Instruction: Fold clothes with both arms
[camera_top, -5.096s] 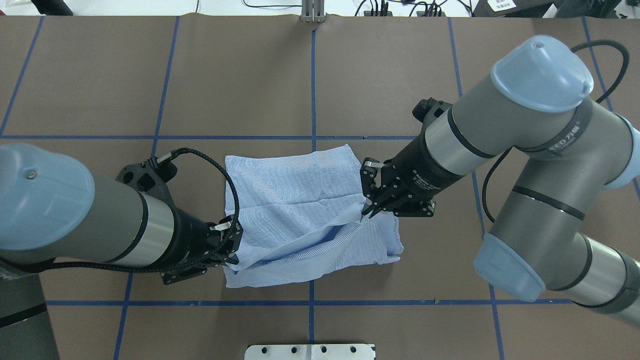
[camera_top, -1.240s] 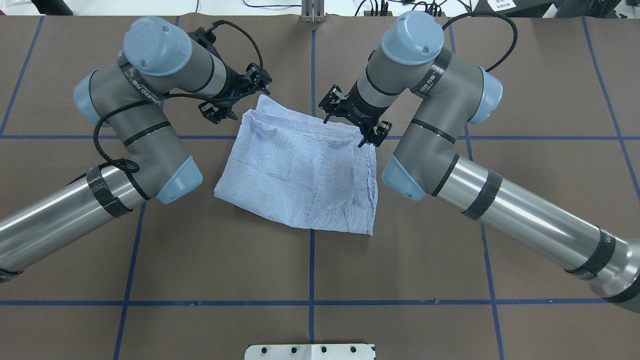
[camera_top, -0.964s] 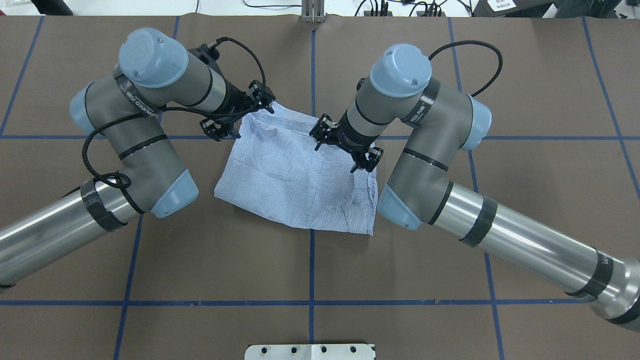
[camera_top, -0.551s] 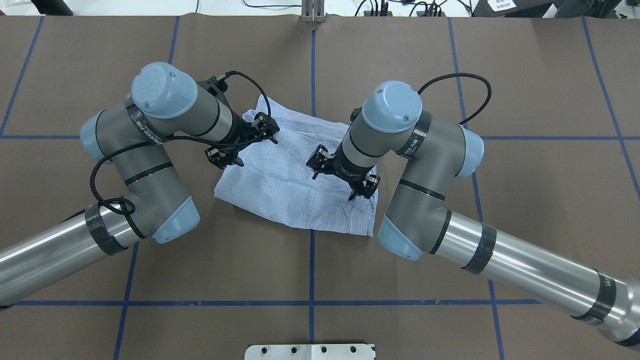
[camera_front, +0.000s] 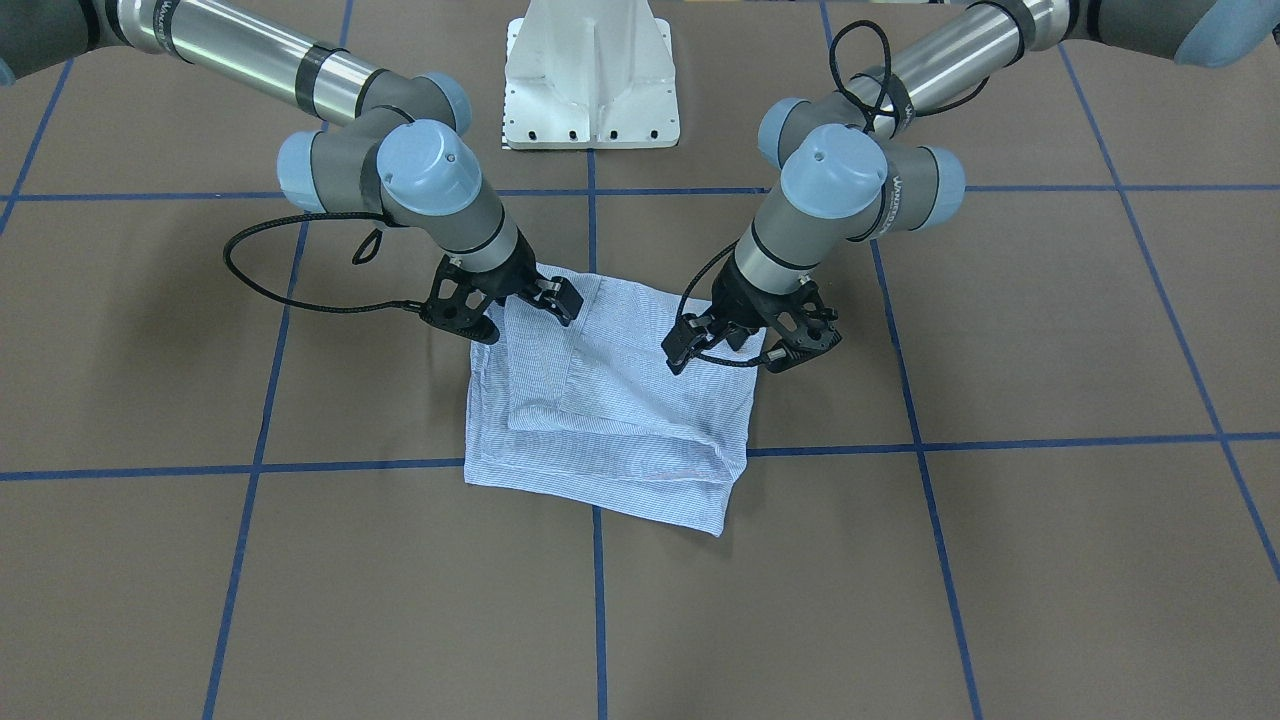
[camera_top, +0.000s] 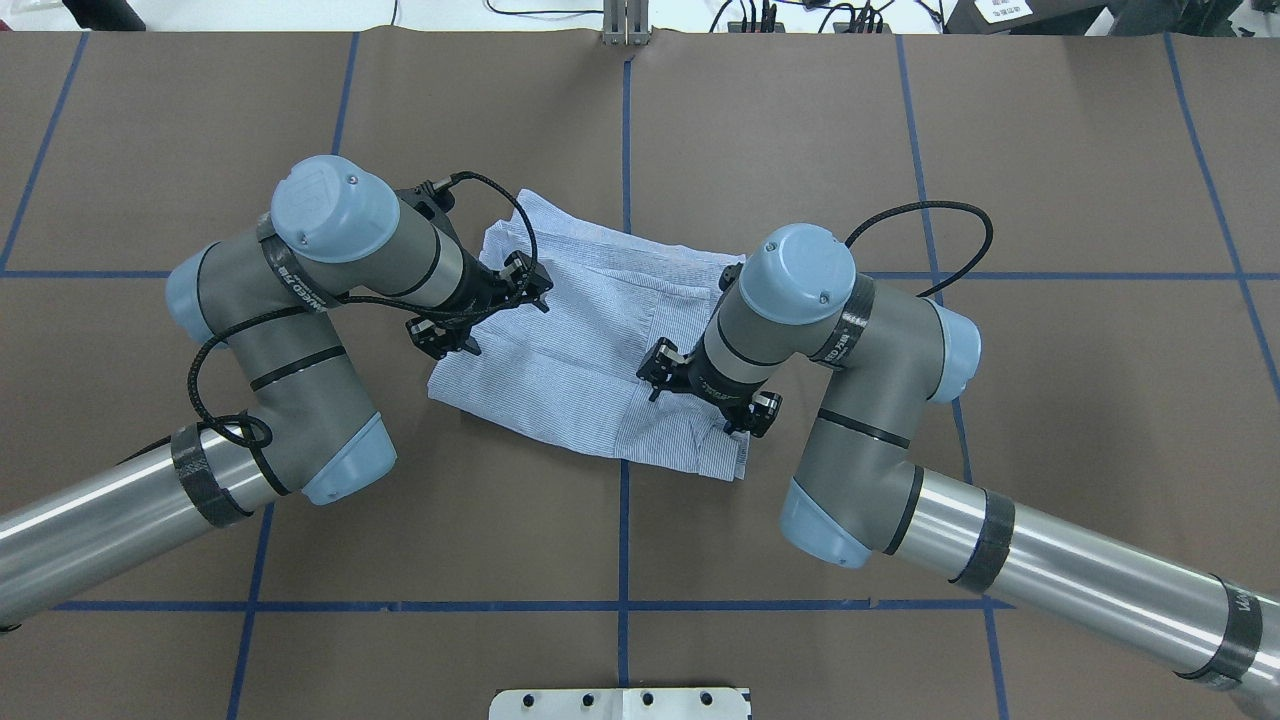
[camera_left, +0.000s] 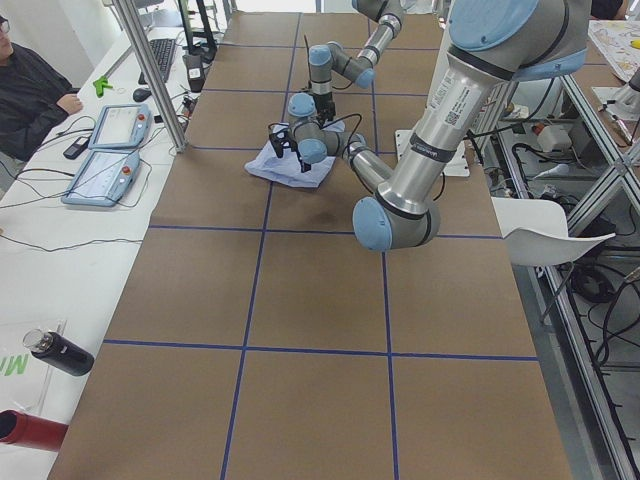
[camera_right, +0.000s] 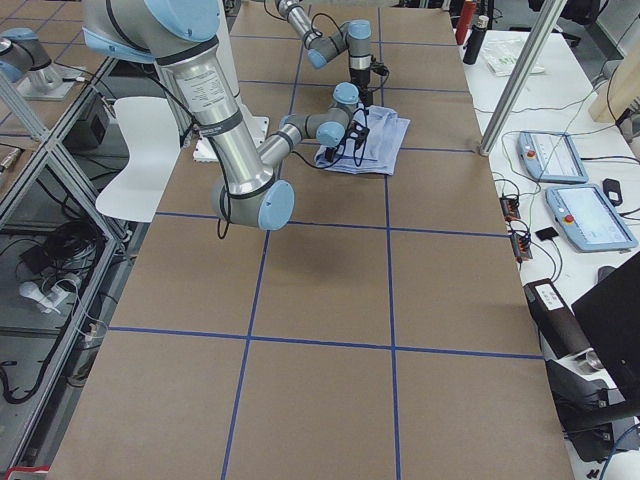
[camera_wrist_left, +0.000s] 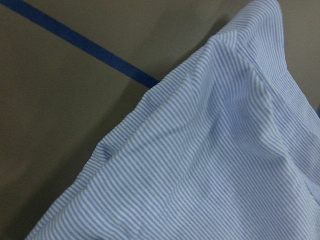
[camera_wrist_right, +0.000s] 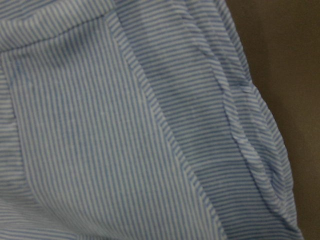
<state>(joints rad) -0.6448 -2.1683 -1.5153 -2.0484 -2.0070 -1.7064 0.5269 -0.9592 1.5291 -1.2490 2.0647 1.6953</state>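
Note:
The striped light blue shirt (camera_top: 580, 340) lies folded into a rough rectangle at the table's middle, also seen in the front view (camera_front: 610, 430) and small in the side views (camera_left: 268, 166) (camera_right: 385, 140). My left gripper (camera_top: 485, 312) (camera_front: 735, 355) points down over the shirt's left part, jaws spread and empty. My right gripper (camera_top: 708, 395) (camera_front: 518, 315) points down over its right near corner, jaws spread and empty. Both wrist views show only striped cloth (camera_wrist_left: 210, 165) (camera_wrist_right: 100, 140) close below and bare table beside it. Collar, pocket and buttons are hidden.
Brown table cover with blue tape grid lines (camera_top: 625, 150). The white pedestal (camera_front: 590, 70) stands at the robot's side. Off the table's far side are teach pendants (camera_left: 105, 150) (camera_right: 560, 170), a pole (camera_left: 150, 70), bottles (camera_left: 60, 352) and a seated person (camera_left: 25, 90).
Earlier both grippers held the shirt's near edge and carried it to the far side. Over the last second both have drawn back toward the robot above the folded shirt, which stays still.

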